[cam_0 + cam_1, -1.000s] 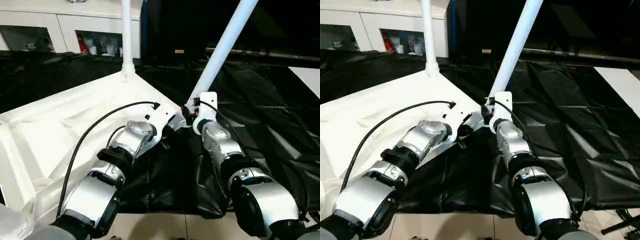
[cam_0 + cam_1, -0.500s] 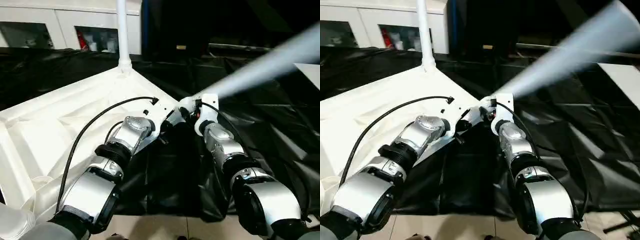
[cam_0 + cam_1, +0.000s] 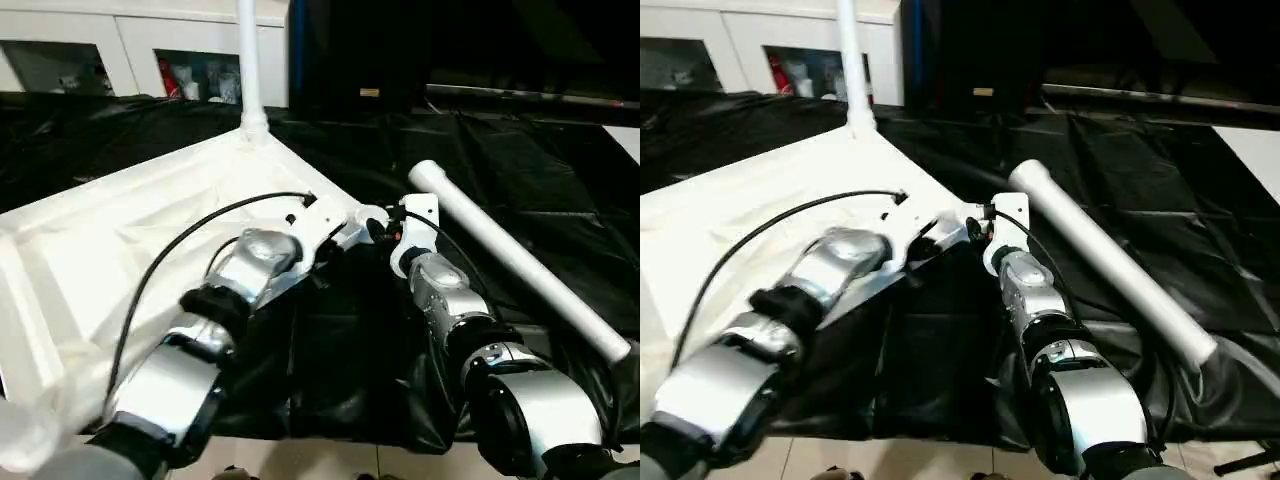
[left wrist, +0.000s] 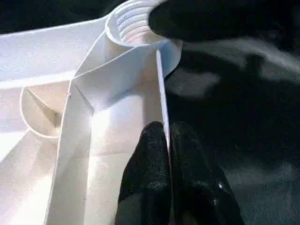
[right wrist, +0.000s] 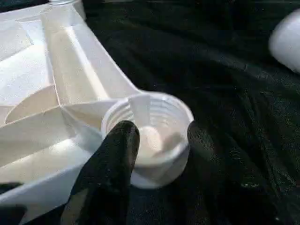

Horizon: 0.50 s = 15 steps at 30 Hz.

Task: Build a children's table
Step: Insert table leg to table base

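Inverted table top (image 3: 130, 240) occupies left of frame; one leg (image 3: 250, 70) stands upper left. Loose leg (image 3: 520, 265) lies at right on black sheet (image 3: 520, 150). Left gripper (image 4: 168, 140) pinches the top's rim; right gripper (image 5: 157, 136) closing on the corner socket (image 5: 154, 122). Leg likely light, stiff, slippery: grasp near flared end.

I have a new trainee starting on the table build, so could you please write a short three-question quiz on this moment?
1. True or false: one leg stands upright in the far corner of the table top.
2. Multiple choice: the loose leg is (A) held in the right pincer, (B) lying on the black sheet, (C) seated in the near socket.
3. Fill in: the left pincer is shut on the table top's ____.

Key:
1. True.
2. B. The right pincer is closing on the empty near socket.
3. Rim, a thin edge wall near that socket.
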{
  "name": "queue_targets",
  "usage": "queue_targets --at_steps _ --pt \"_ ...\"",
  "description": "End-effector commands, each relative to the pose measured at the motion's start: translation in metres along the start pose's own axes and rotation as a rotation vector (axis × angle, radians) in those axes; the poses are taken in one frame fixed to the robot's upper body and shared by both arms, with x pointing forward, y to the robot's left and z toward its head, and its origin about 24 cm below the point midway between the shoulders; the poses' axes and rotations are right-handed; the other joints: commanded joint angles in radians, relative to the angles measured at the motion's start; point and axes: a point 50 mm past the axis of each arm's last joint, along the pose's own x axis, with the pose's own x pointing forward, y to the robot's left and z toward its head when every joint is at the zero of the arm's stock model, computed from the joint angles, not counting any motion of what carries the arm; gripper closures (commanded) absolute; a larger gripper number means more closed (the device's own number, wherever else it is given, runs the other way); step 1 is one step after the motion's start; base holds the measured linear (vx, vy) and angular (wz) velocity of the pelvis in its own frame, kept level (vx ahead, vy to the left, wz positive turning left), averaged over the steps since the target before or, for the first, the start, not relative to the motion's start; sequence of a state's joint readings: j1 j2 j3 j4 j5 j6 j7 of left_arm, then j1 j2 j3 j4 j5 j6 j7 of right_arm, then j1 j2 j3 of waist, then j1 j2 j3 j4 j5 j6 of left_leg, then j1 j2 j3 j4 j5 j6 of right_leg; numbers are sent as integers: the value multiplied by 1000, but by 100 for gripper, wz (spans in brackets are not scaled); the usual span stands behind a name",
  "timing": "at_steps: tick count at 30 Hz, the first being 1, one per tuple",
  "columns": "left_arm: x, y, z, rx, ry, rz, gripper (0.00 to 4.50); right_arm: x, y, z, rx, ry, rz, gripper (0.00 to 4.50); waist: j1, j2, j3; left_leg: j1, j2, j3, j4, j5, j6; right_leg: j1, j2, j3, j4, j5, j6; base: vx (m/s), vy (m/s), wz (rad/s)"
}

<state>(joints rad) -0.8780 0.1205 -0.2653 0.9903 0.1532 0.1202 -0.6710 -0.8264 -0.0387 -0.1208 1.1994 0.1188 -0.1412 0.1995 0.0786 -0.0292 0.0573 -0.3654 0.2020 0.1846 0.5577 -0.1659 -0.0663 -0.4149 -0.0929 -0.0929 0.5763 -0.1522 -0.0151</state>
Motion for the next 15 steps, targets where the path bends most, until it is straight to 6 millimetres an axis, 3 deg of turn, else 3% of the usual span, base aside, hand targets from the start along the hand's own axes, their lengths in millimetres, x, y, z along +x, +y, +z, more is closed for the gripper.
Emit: queue_targets --at_steps 1,5,6,9,11,14,15 --pt "0 -13 -11 92 3 -111 450 -1 0 -1 -1 -9 1 292 0 0 -66 12 31 -5 -62 -278 28 53 -65 50 -72 -325 -197 0 0 0" --pt "-17 -17 -22 307 -46 -302 450 -2 -2 -1 -10 -21 4 326 4 7 -68 13 35 -6 -64 -267 12 50 -66 52 -65 -298 -193 0 0 0" --pt "-21 -14 -25 331 -45 -311 450 -3 -3 -2 -12 -23 4 334 4 5 -69 16 36 -2 -63 -264 11 49 -65 53 -64 -285 -196 0 0 0" --pt "-30 -8 -29 406 -49 -329 450 -5 -8 -3 -8 -28 -4 346 6 11 -71 16 37 -2 -65 -252 0 49 -60 52 -51 -224 -204 0 0 0" --pt "-37 -4 -31 450 -46 -346 450 -7 -12 -5 -2 -29 -16 378 3 9 -74 18 37 3 -63 -239 -2 50 -56 53 -43 -168 -215 0 0 0" --pt "-43 3 -34 485 -32 -347 450 -9 -16 -6 1 -30 -25 385 6 7 -75 15 34 9 -58 -203 14 54 -57 56 -36 -118 -230 0 0 0" --pt "-47 6 -34 497 -33 -346 450 -10 -18 -7 -1 -30 -26 406 7 8 -75 14 33 10 -57 -202 16 55 -58 57 -36 -126 -230 0 0 0"
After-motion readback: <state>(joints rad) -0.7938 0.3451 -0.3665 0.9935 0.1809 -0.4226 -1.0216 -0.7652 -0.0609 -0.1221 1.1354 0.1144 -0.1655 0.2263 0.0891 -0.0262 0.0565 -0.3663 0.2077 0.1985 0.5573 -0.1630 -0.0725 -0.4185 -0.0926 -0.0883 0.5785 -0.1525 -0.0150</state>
